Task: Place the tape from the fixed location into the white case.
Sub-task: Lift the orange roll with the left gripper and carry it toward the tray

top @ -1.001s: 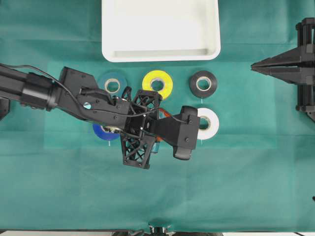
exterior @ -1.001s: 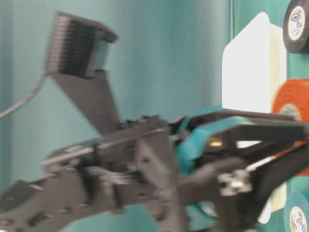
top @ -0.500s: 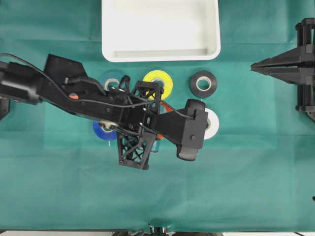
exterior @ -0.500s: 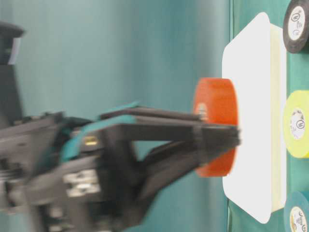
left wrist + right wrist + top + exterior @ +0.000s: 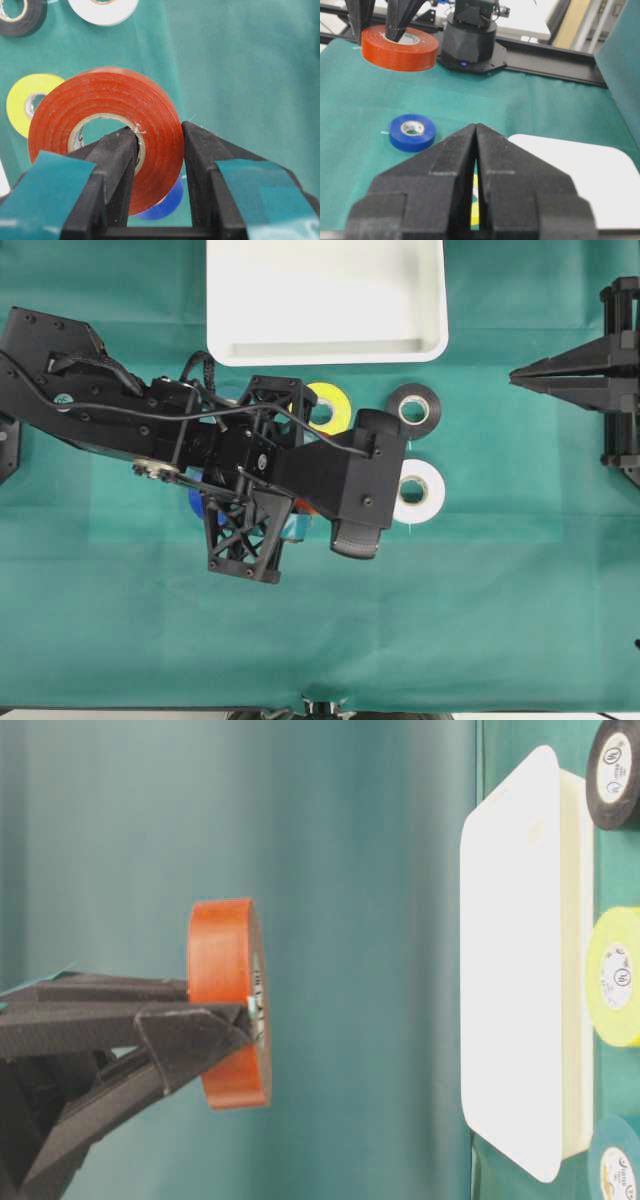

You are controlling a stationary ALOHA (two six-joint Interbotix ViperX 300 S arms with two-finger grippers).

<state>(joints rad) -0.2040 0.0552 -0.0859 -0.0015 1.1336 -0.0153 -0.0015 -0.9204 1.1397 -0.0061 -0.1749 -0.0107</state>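
The tape (image 5: 100, 95) is an orange-red roll with a pale core. My left gripper (image 5: 160, 132) is shut on its wall, one finger inside the core and the other against the outer face. In the table-level view the tape (image 5: 228, 1000) hangs well clear of the green cloth, held flat. From overhead the arm and wrist camera cover it except for an orange sliver (image 5: 303, 506). The white case (image 5: 325, 290) lies at the table's far edge with nothing in it, beyond the rows of rolls. My right gripper (image 5: 515, 373) is shut and rests at the right side, holding nothing.
More rolls lie on the cloth: yellow (image 5: 333, 400), black (image 5: 413, 408), white (image 5: 420, 490) and dark blue (image 5: 412, 132). The left arm (image 5: 150, 430) spans the left half of the table above them. The case's near rim (image 5: 325, 352) borders the roll rows.
The left gripper has risen with the tape, carrying it well up from the cloth. From overhead the arm looms larger and its base end has swung left. The right arm has not moved.
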